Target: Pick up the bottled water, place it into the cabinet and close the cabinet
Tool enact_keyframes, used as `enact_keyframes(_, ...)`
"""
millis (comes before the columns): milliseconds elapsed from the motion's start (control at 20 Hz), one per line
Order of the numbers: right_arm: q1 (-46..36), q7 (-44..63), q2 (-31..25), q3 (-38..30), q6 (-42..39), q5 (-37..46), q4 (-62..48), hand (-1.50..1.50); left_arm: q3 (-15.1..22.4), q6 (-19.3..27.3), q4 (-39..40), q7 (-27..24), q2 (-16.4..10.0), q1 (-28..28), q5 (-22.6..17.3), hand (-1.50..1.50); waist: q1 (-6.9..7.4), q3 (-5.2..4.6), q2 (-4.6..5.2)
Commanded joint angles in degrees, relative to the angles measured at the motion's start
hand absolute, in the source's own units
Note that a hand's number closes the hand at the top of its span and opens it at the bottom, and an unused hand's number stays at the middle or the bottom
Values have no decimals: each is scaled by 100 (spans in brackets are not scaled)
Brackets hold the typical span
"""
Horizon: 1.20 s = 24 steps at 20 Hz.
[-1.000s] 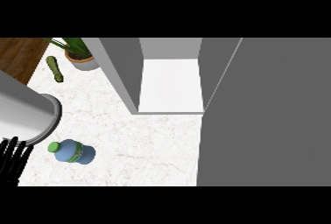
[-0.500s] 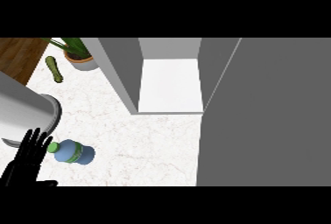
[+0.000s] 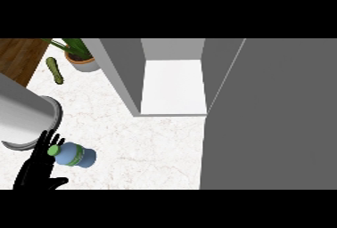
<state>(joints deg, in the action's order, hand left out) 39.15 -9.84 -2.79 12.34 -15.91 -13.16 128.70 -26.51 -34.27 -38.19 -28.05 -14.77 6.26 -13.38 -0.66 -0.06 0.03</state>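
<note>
The left hand point(image 3: 39, 167) is seen at the lower left of the head view, rising from the lower edge; its black fingers point(image 3: 43, 141) are held straight and slightly fanned, pointing up the view; the thumb point(image 3: 58, 180) is stretched out to the right, apart from them; the palm is turned flat towards the viewer.

**Black left hand point(image 3: 38, 168) showing at the near left corner of the worktop point(image 3: 145, 147)**

The left hand is showing as one all-black shape against the pale marbled worktop. Its fingers point(image 3: 43, 141) are looking slim and narrow, ending in rounded tips, while its thumb point(image 3: 58, 181) is looking shorter and thicker. The palm point(image 3: 33, 174) is appearing broad and flat in the same even black, and its lower part is running off at the worktop's near edge.
</note>
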Motion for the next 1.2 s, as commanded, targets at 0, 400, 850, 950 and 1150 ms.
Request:
enact_keyframes(0,-45,136,-211,-298,-110,-342,101,-150,99,0,752,-526,-97,388,195,-150,2,0,1)
enact_keyframes(400,473,-179,-96,71,-171,-74,293,-150,220,-291,1636,-1143,-62,573,312,-150,-49,-7,2)
enact_keyframes(850,-621,224,83,-34,187,-33,-231,-150,197,-760,1858,-836,72,1031,32,-150,7,-8,22)
enact_keyframes(950,-516,215,198,202,278,155,-290,-150,248,-758,1903,-971,242,887,61,-150,-7,-10,19)
enact_keyframes(1150,-413,124,202,278,254,182,-251,-150,204,-896,1929,-836,204,1014,-78,-150,-33,-9,14)
